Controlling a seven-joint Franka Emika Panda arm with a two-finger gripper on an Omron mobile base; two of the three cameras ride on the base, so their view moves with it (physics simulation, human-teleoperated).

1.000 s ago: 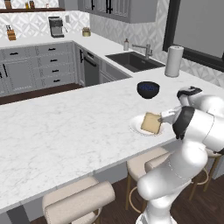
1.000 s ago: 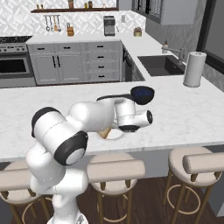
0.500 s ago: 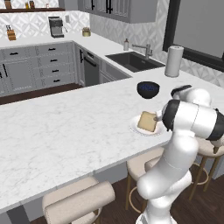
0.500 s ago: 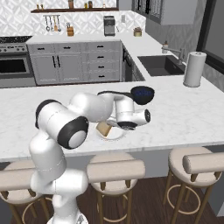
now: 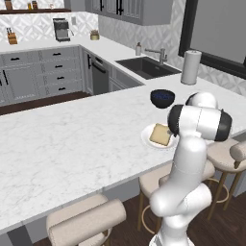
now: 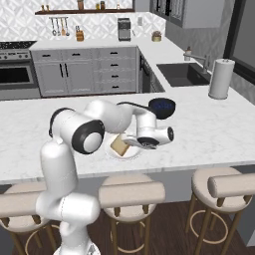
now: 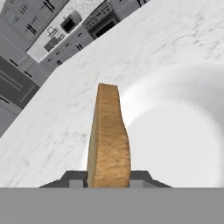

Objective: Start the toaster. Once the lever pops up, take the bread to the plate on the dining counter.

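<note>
The bread [image 7: 108,140], a tan slice with a brown crust, stands edge-on between my gripper's [image 7: 108,180] two dark fingertips [image 7: 74,180], so the gripper is shut on it. It is low over the white plate [image 7: 183,140] on the dining counter [image 7: 166,43]. From the left base the bread [image 5: 160,134] leans on the plate [image 5: 147,140], with my forearm just right of it. From the right base, the gripper [image 6: 130,144] reaches the bread [image 6: 119,146] on the plate [image 6: 130,155] from the right. The toaster is out of view.
A dark blue bowl [image 5: 162,98] [image 6: 162,106] sits just behind the plate. A paper towel roll [image 5: 190,67] [image 6: 220,78] stands by the sink [image 5: 141,67]. Padded stools [image 5: 86,221] [image 6: 132,191] line the counter's near edge.
My arm has folded in closer to the counter edge and the bread has come down onto the plate. The jaws have eased slightly wider around the slice.
</note>
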